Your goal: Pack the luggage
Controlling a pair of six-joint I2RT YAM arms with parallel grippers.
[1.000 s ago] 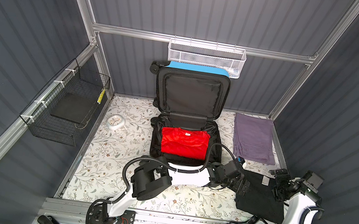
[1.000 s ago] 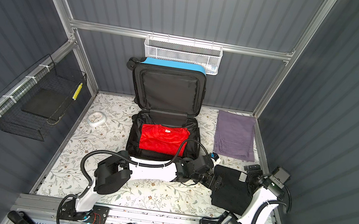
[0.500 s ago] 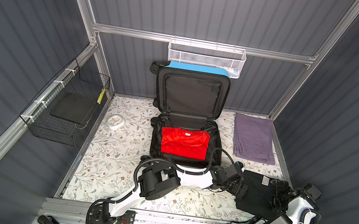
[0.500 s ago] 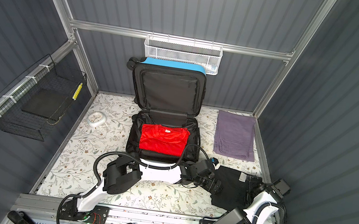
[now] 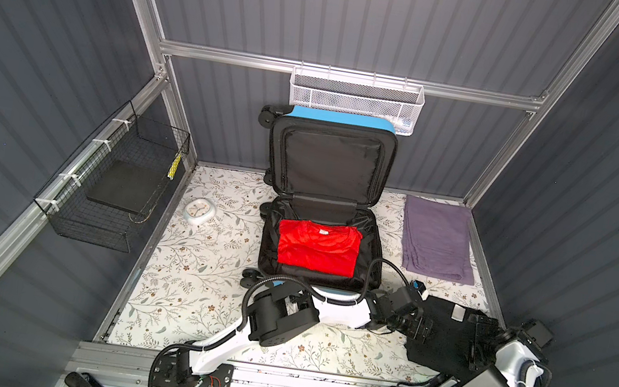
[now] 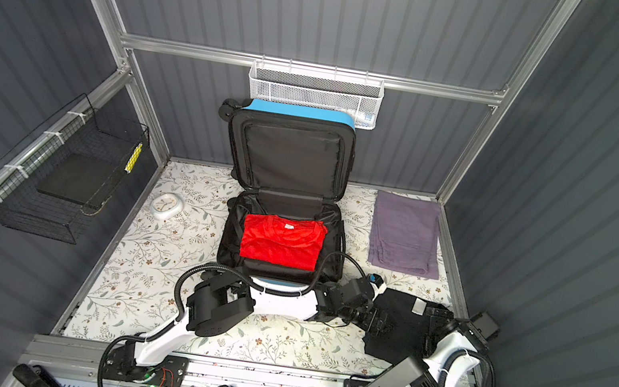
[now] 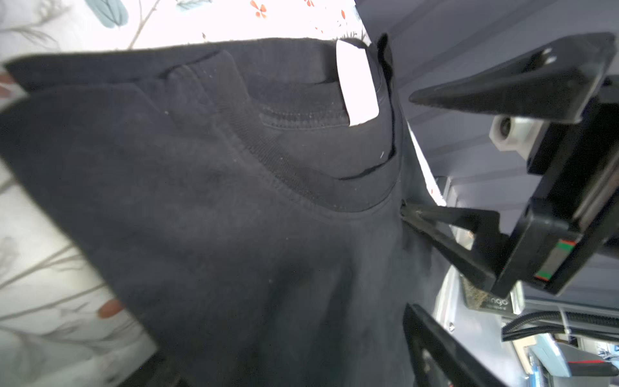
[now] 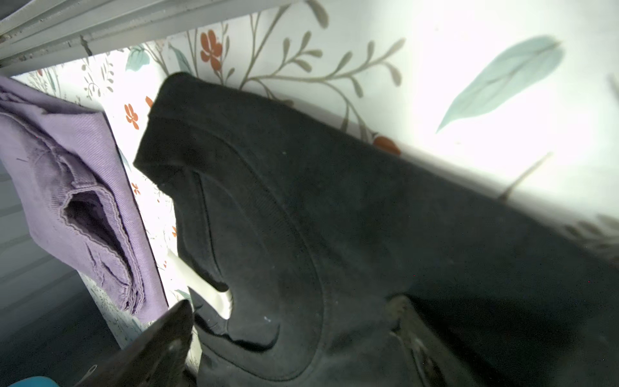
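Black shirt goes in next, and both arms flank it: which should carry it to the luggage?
Left, probably: the left gripper sits at the edge of the black shirt nearest the luggage, a short swing away. The right gripper is at the far edge, its arm folded tight.

The luggage point(image 6: 299, 112) lay open on the floral table point(image 6: 145, 261), its lid upright against the back wall and a folded red shirt point(image 6: 281, 240) in its lower half. A purple cloth point(image 6: 404, 233) lay to its right, a clock point(image 6: 166, 205) to its left. Nearer the front, the left gripper point(image 6: 375, 322) and right gripper point(image 6: 433, 328) sat at opposite edges of a black garment point(image 6: 401, 335).
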